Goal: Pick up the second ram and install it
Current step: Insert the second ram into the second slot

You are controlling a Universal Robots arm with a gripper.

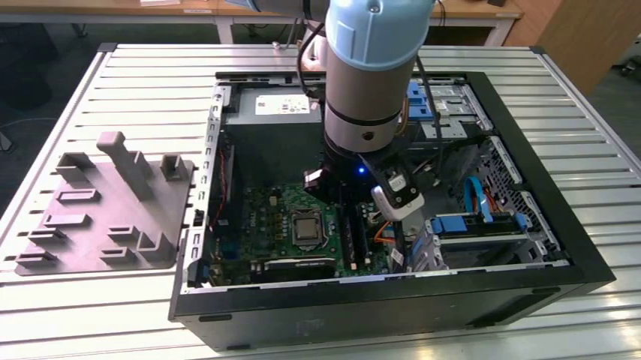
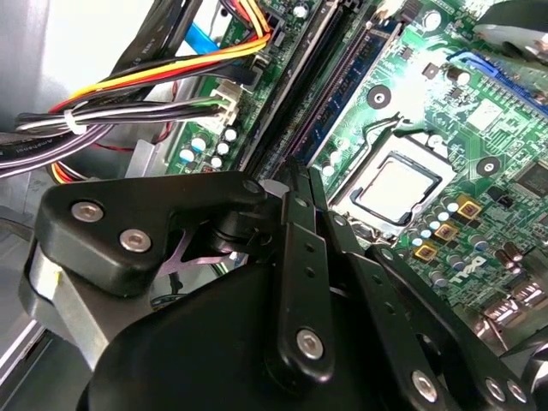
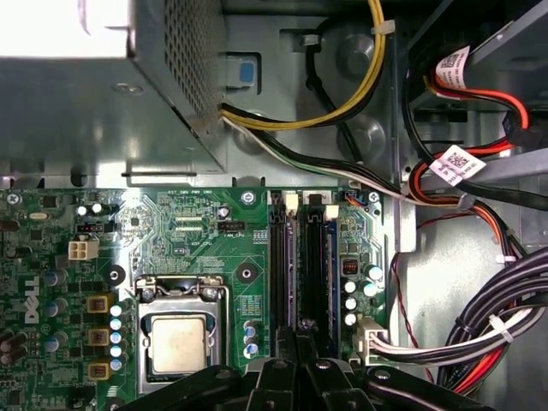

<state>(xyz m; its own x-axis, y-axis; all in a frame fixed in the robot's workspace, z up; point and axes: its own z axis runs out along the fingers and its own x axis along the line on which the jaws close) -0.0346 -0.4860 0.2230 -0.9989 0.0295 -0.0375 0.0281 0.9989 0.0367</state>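
My gripper (image 1: 341, 204) reaches down into the open computer case (image 1: 521, 277) over the motherboard's memory slots. In both wrist views its black fingers (image 3: 282, 342) come together at the near end of the long black slots (image 3: 315, 257). The second ram (image 3: 291, 257) is a thin blue-green stick standing on edge in the slot nearer the processor. It runs away from the fingertips (image 2: 297, 184) and also shows as a blue-green strip (image 2: 342, 90). The gripper (image 3: 295, 336) looks shut across the stick's top edge. The part under the fingers is hidden.
A grey tray (image 1: 100, 217) with upright pegs lies outside the case on the exterior view's left. The processor socket (image 3: 178, 342) sits beside the slots. Cable bundles (image 3: 479, 325) crowd the other side. A power supply (image 1: 270, 112) and drive cage (image 1: 481, 225) fill the case.
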